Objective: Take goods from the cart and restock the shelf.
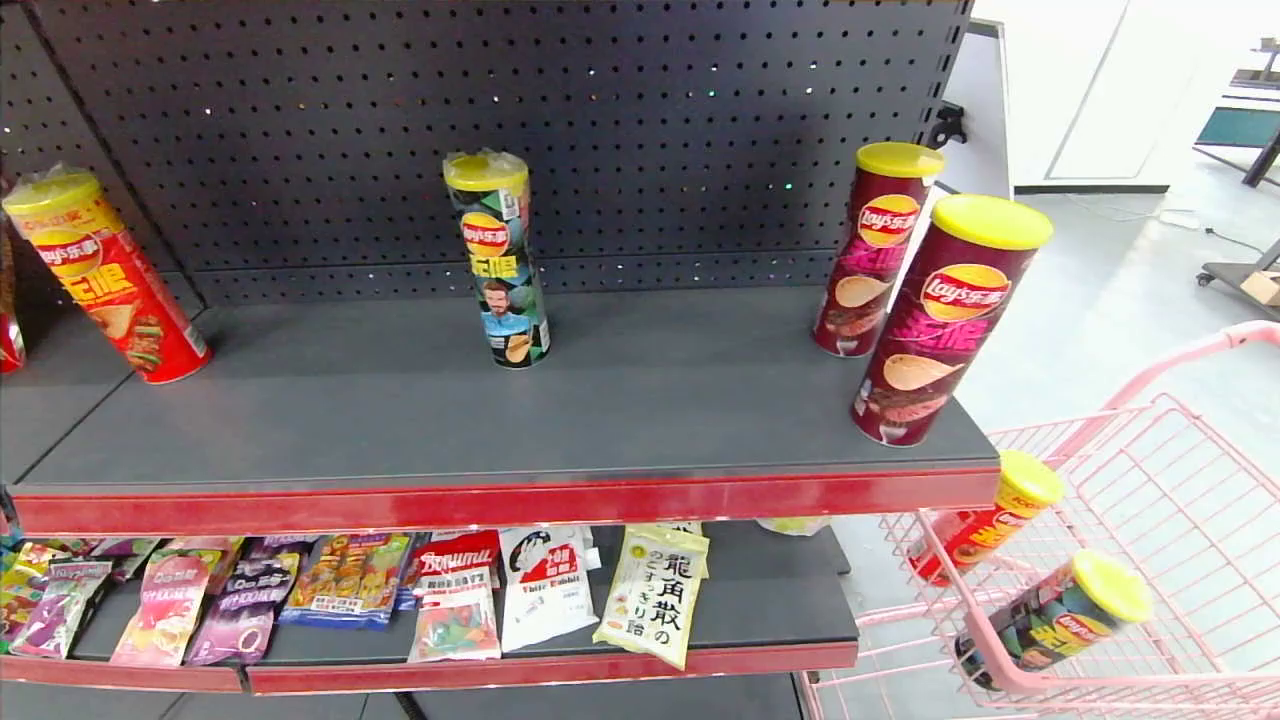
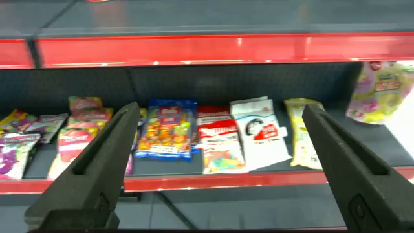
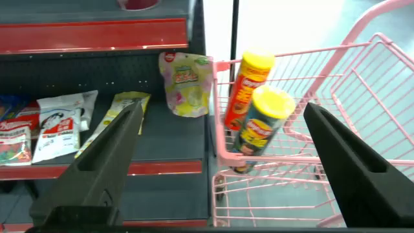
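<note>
Starting at nine o'clock in the head view: red shelf can [image 1: 105, 275] on the top shelf [image 1: 650, 400], leaning, lid toward eleven. Near twelve, dark shelf can [image 1: 497, 258], upright. Toward two, maroon cans [image 1: 950, 320] standing one behind the other at the shelf's right end, lids up. Down at seven, snack packets [image 1: 350, 580] lying flat on the lower shelf [image 1: 770, 600].

Left gripper [image 2: 220, 175] spread wide, nothing between the fingers, facing those packets. Best kept parked there, out of the way.

Over at four o'clock, pink cart [image 1: 1195, 350] holding the goods to fetch: red cart can [image 1: 985, 522], then dark cart can [image 1: 1050, 615] just beside it toward five. Both propped against the cart's near corner, bases down, long axes running from eight to two, yellow lids at the two o'clock end.

Right gripper [image 3: 223, 168] likewise splayed and empty, looking straight at that corner. Probably the arm for this pick.

- Take the dark cart can first, being the nearer one.
- Turn the wrist to set the fingers across the long axis, not along it.
- Close on the mid-body, below the lid.
- Mind the wire rim on the way in.
- Draw the can out along its own tilt before swinging toward twelve.
- Set it base first in the bare stretch between dark shelf can and maroon cans.
</note>
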Motion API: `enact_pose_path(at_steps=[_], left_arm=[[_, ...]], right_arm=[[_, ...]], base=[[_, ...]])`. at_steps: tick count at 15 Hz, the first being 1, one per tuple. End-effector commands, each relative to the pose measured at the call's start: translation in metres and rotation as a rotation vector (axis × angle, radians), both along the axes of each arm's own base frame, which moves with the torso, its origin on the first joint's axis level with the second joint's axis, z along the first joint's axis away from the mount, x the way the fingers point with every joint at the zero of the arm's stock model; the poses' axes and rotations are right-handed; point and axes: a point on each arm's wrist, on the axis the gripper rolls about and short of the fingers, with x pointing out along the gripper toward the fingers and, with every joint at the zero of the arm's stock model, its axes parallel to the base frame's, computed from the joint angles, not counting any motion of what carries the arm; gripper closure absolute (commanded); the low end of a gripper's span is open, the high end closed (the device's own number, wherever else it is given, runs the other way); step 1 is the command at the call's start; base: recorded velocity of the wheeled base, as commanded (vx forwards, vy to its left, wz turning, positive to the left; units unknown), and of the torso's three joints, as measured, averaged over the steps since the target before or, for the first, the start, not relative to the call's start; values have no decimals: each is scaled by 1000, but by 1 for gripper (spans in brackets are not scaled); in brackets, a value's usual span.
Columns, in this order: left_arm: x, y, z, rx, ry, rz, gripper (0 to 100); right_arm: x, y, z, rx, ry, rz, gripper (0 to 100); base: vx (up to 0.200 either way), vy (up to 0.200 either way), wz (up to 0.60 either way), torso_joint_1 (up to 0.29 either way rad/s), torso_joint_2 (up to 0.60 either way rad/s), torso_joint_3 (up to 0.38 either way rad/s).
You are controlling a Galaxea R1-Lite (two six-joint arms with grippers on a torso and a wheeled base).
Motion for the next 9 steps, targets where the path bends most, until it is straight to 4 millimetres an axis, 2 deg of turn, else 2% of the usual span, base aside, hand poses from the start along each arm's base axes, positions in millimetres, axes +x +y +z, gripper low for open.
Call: enact_pose_path(at_steps=[1,3,4,9], left_arm=[[0,0,0,-1,1,0,0],[0,0,0,1,1,0,0],[0,0,0,-1,1,0,0],[0,0,0,-1,1,0,0]], right_arm=[[0,0,0,0,0,1,0],[0,0,0,0,0,1,0],[0,0,0,-1,0,1,0],[0,0,0,0,0,1,0]], base=[[0,-200,0,7,2,-2],[0,-200,0,0,0,2],[0,0,0,0,0,0],[0,0,-600,0,1,3]])
